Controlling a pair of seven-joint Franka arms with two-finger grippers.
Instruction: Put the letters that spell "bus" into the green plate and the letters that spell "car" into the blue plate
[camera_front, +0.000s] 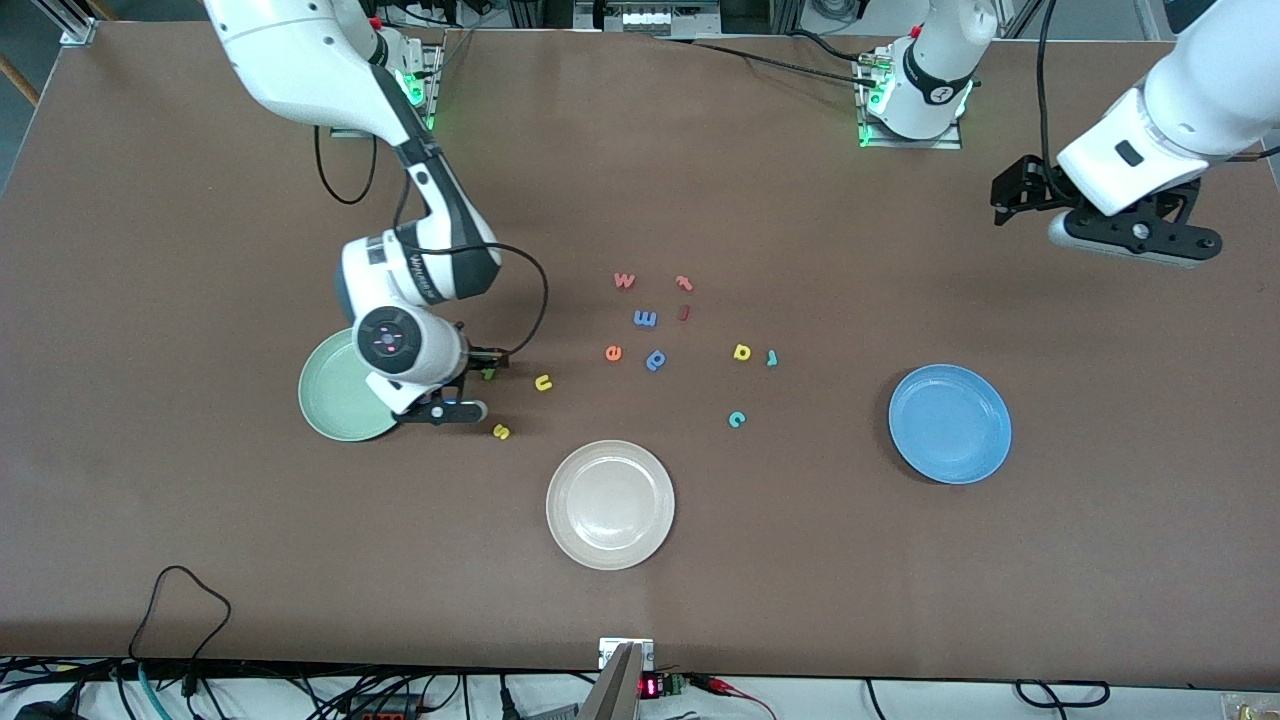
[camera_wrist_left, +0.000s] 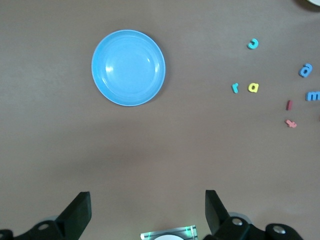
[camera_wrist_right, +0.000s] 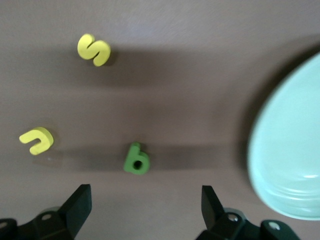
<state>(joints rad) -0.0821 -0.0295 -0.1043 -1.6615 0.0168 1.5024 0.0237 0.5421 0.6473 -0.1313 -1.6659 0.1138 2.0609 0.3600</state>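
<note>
Two wide-open claws: right claw (camera_wrist_right: 142, 205) above foam green b (camera_wrist_right: 136, 159) beside smooth round green plate (camera_wrist_right: 290, 150); left claw (camera_wrist_left: 147, 212) waiting.

We see a plain brown table (camera_front: 200, 560). The green plate (camera_front: 330, 405) is pale mint, at ten o'clock from the plain off-white plate (camera_front: 610, 505); the blue plate (camera_front: 950, 423) is bright blue, unpatterned. The b (camera_wrist_right: 136, 159) is dark green; the u (camera_front: 543, 382) and s (camera_front: 501, 431) are yellow. The a (camera_front: 741, 351) is yellow, with the teal r (camera_front: 771, 357) at its three o'clock and the teal c (camera_front: 736, 419) at its six o'clock. The e (camera_front: 613, 352) is orange, the p-like letter (camera_front: 655, 360) blue, the m (camera_front: 645, 318) blue, the w (camera_front: 624, 280) salmon red.
</note>
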